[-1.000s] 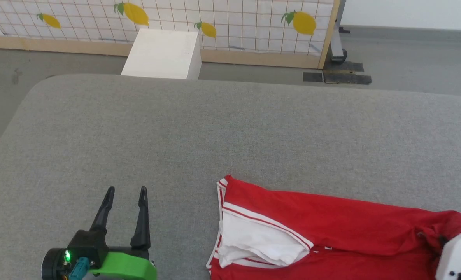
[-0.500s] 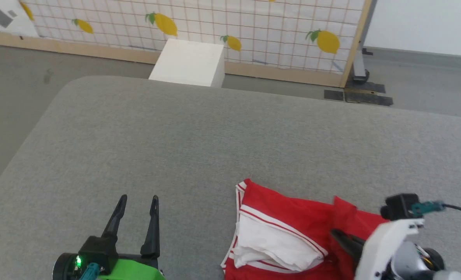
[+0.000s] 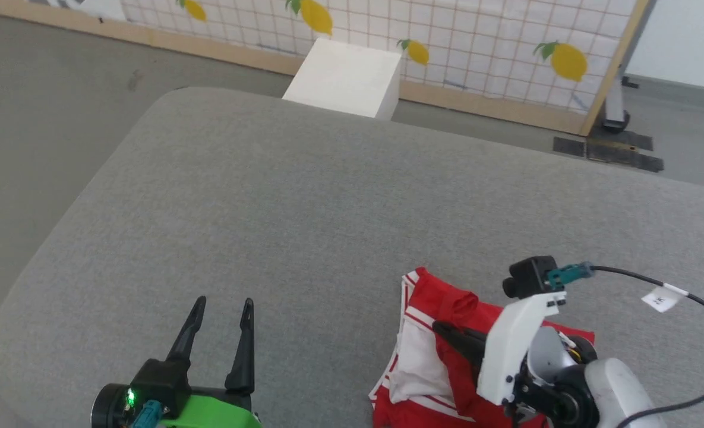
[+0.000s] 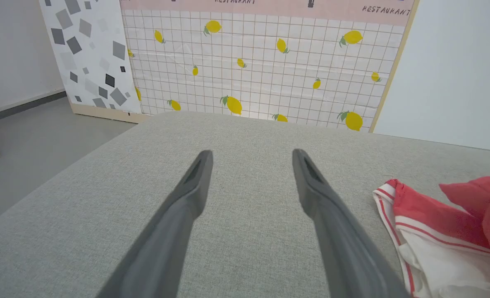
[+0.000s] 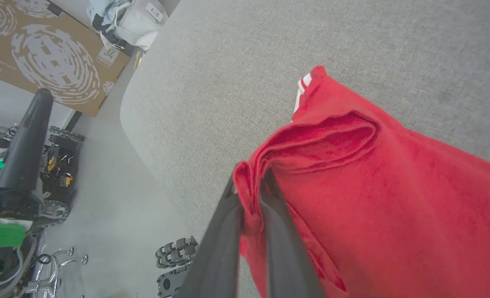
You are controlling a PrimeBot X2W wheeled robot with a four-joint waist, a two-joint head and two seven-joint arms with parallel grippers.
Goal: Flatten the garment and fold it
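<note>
1. So, grey padded table (image 3: 328,196): we note that the head camera has swung since a second ago, so the table's shift in that view is no move of things.
2. Garment (image 3: 447,303): we find it at the table's near edge, right of centre, now partly folded over. A second ago it lay stretched out rightward.
3. Right gripper (image 5: 251,186): pressed together on a fold of red cloth. It has carried that edge leftward over the body, toward the white sleeve (image 3: 414,362).
4. Left gripper (image 3: 224,303): spread wide, holding nothing, near the garment's left, apart from the cloth.
5. We judge a fold-over or drag underway. Flattening looks done, since the cloth is mostly smooth.
</note>
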